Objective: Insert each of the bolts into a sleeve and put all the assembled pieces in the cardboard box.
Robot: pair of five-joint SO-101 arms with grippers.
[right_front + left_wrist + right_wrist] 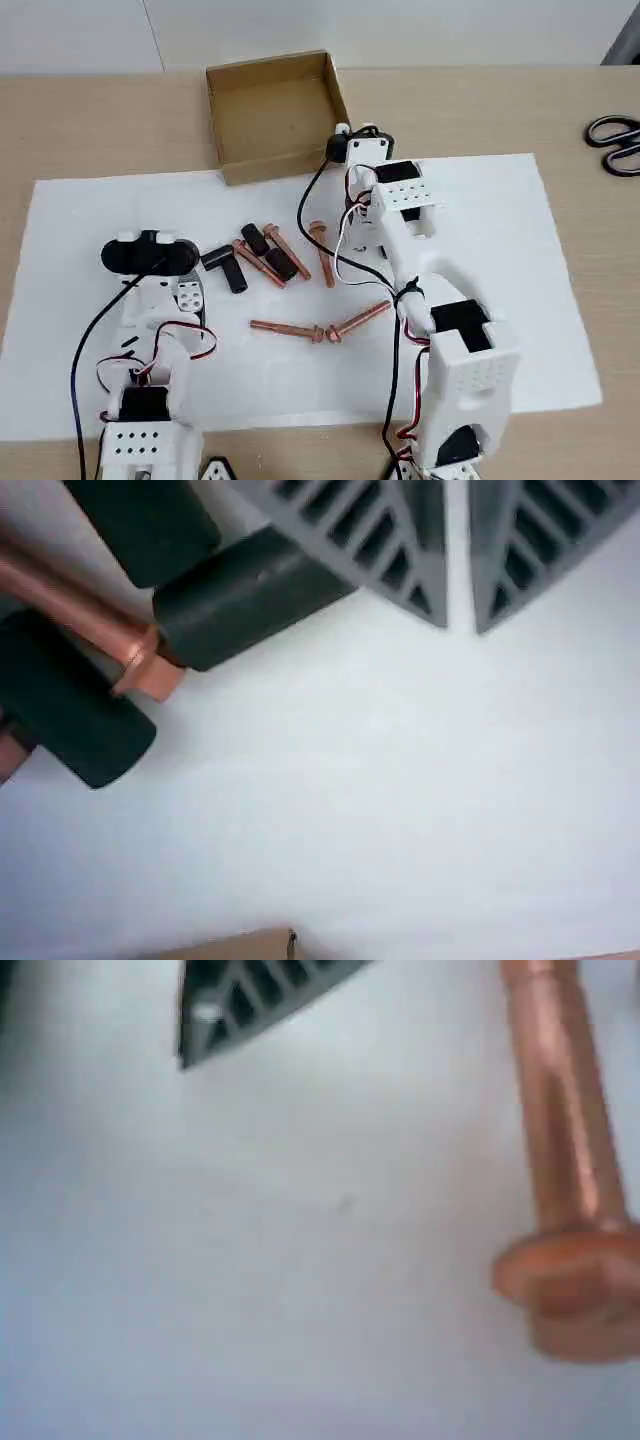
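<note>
The open cardboard box (270,165) stands at the back of the white sheet. Black sleeves (232,275) and copper bolts (262,262) lie mixed in the middle, and two more bolts (290,328) lie end to end nearer the front. My left gripper (460,625) hovers low just beside a sleeve (240,600) and a bolt head (145,670); its tips stand a thin slit apart with nothing between them. My right gripper (352,208) is down by a single bolt (565,1160), open, with one finger (250,1000) off to that bolt's side.
Scissors (615,142) lie on the bare wood at the far right. The white paper sheet (520,260) covers most of the table. The right arm stretches over the sheet's right half toward the box.
</note>
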